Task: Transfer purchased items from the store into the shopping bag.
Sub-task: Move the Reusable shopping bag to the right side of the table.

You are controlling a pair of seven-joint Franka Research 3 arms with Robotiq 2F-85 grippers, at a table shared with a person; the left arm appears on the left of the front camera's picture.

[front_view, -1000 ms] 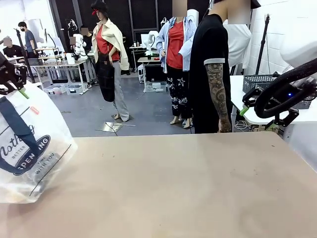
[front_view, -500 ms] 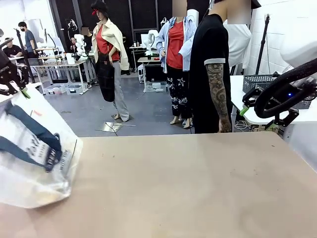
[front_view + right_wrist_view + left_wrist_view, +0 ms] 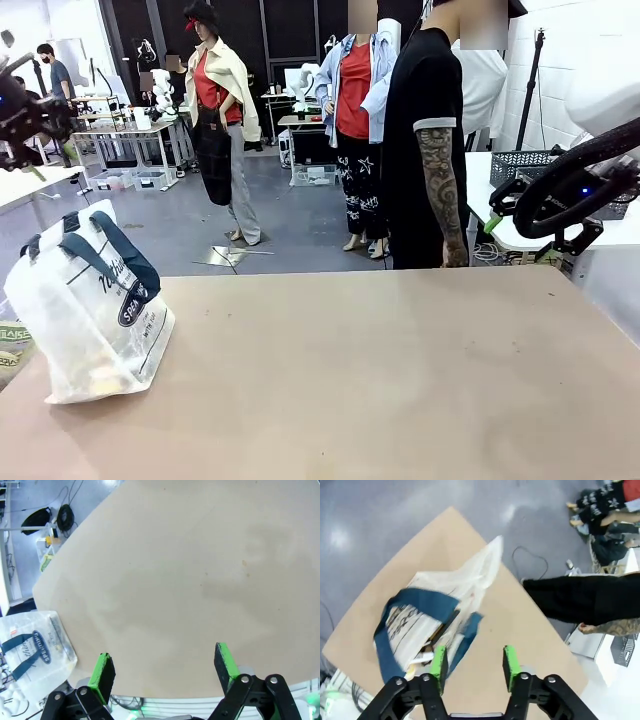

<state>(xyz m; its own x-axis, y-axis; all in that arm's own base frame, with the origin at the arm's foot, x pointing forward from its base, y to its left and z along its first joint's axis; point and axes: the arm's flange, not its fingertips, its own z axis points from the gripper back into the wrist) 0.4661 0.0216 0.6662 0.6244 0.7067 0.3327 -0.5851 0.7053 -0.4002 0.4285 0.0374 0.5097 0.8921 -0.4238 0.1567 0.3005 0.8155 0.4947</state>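
The shopping bag (image 3: 92,305) sits on the desk (image 3: 380,370) directly below the left end effector (image 3: 473,661), whose green pads stand apart with nothing between them. Packaged goods (image 3: 425,652) show through the bag's mouth, suggesting the transfer is in its closing step. The right end effector (image 3: 165,672) hangs wide open over bare desk; next would likely be pulling both arms clear.

My tan table (image 3: 400,380) carries the shopping bag (image 3: 95,310), slumped at its left end with navy straps flopped over; packaged goods show inside it.
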